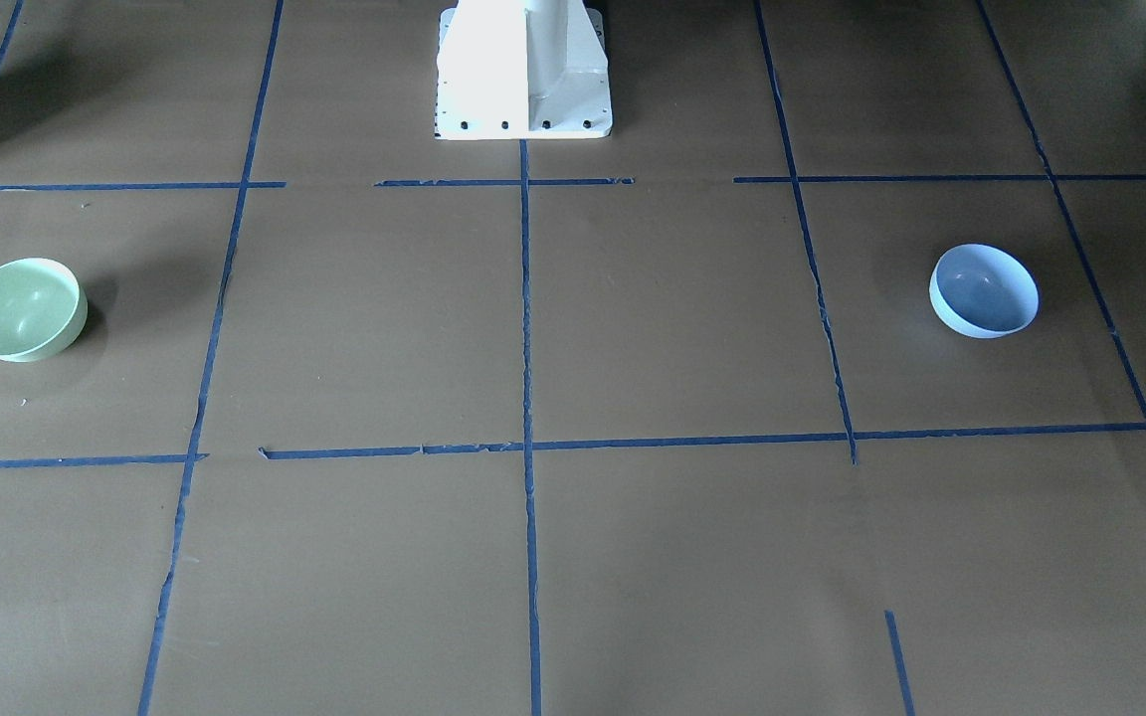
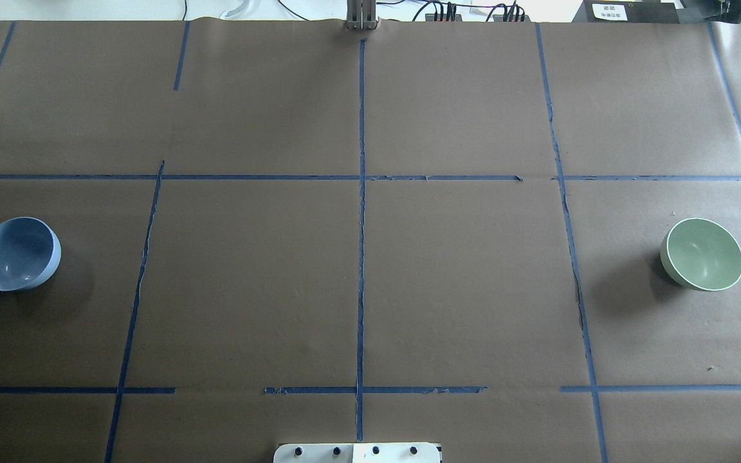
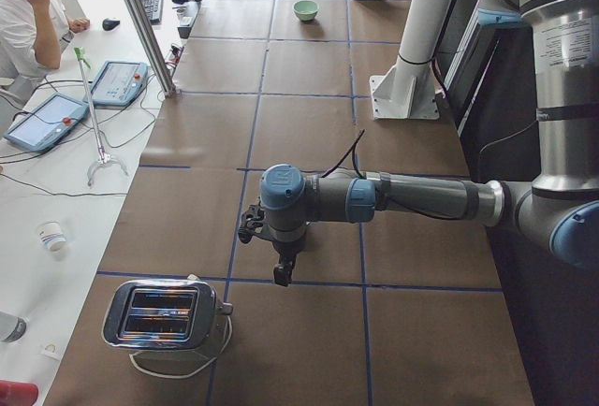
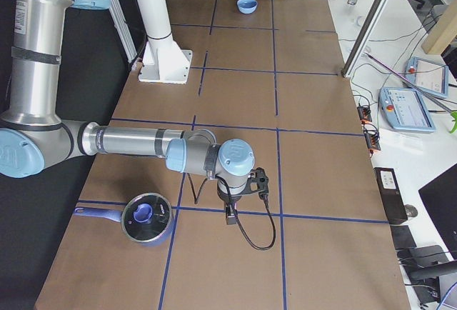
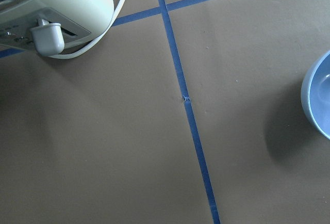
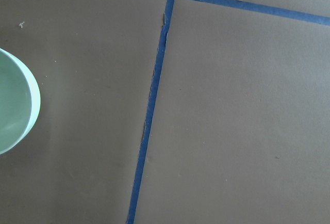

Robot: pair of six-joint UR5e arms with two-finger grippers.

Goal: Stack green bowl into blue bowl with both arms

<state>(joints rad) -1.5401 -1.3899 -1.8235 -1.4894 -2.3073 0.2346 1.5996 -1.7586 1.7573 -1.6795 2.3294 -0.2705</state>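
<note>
The pale green bowl [image 2: 702, 254] stands upright on the brown table at the robot's right end; it also shows in the front view [image 1: 21, 310] and at the left edge of the right wrist view [image 6: 15, 105]. The light blue bowl [image 2: 17, 254] stands upright at the left end, also in the front view [image 1: 984, 290] and at the right edge of the left wrist view [image 5: 319, 97]. The bowls are far apart. My left gripper [image 3: 282, 278] and right gripper [image 4: 230, 217] show only in the side views, pointing down above the table. I cannot tell whether they are open or shut.
A silver toaster [image 3: 164, 317] with a white cord stands near the left arm. A blue lidded pot [image 4: 146, 217] lies by the right arm. The white pedestal [image 1: 523, 70] is at the table's robot side. An operator [image 3: 28, 13] sits beside the table.
</note>
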